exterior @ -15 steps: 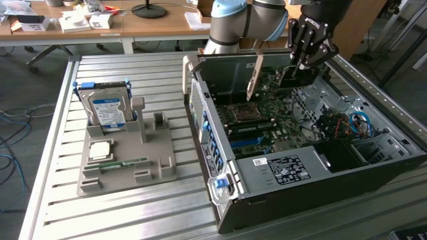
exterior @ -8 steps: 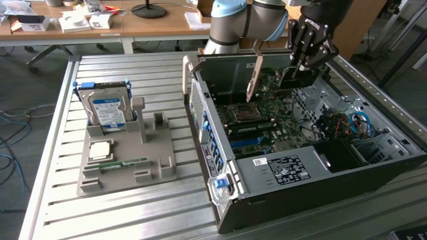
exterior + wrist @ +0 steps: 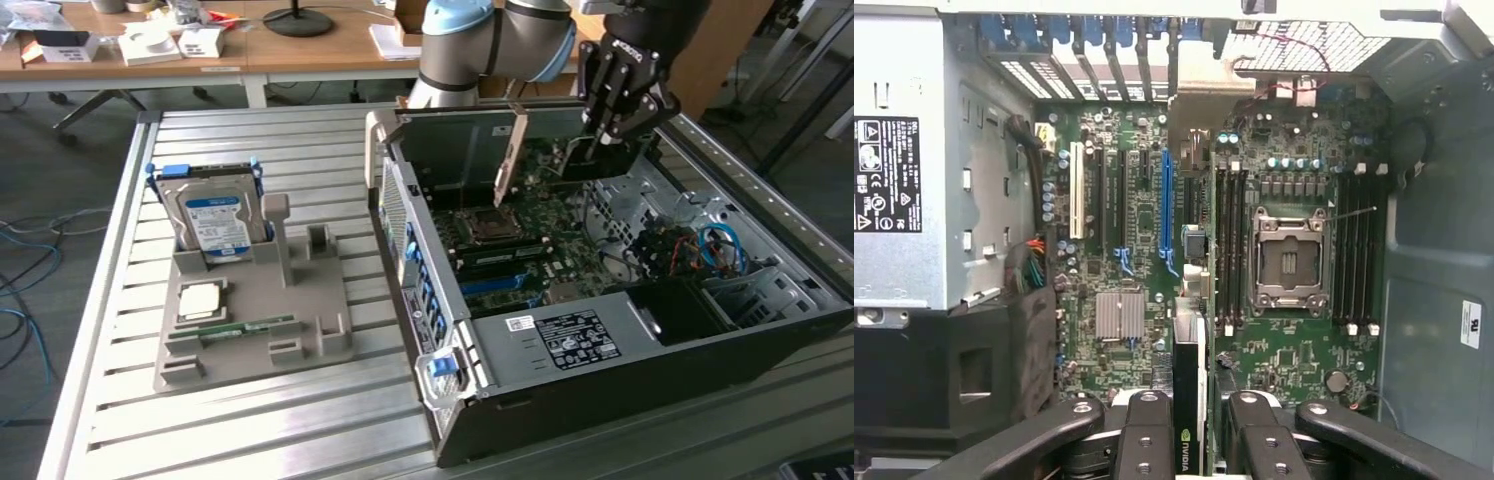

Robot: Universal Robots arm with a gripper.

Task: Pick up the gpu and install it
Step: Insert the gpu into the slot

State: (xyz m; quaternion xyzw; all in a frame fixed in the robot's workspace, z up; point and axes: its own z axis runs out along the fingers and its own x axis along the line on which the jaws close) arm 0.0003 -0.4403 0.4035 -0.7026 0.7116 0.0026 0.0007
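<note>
Because the gripper (image 3: 1196, 430), jaws clamped on the gpu (image 3: 1187, 385), hangs slightly beside the blue slot (image 3: 1166, 210), the card may miss and jam.

Hard drive (image 3: 214, 222) is standing upright in a grey holder (image 3: 304, 295); a processor chip (image 3: 200, 300) and memory stick (image 3: 248, 327) are lying on its lower tier. An open computer case (image 3: 641, 390) is resting beside it on the slatted table (image 3: 254, 140), motherboard (image 3: 1284, 350) facing up.

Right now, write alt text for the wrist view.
The fingers hold the gpu edge-on over the green motherboard inside an open computer case. An empty processor socket and a blue expansion slot show on the board.
</note>
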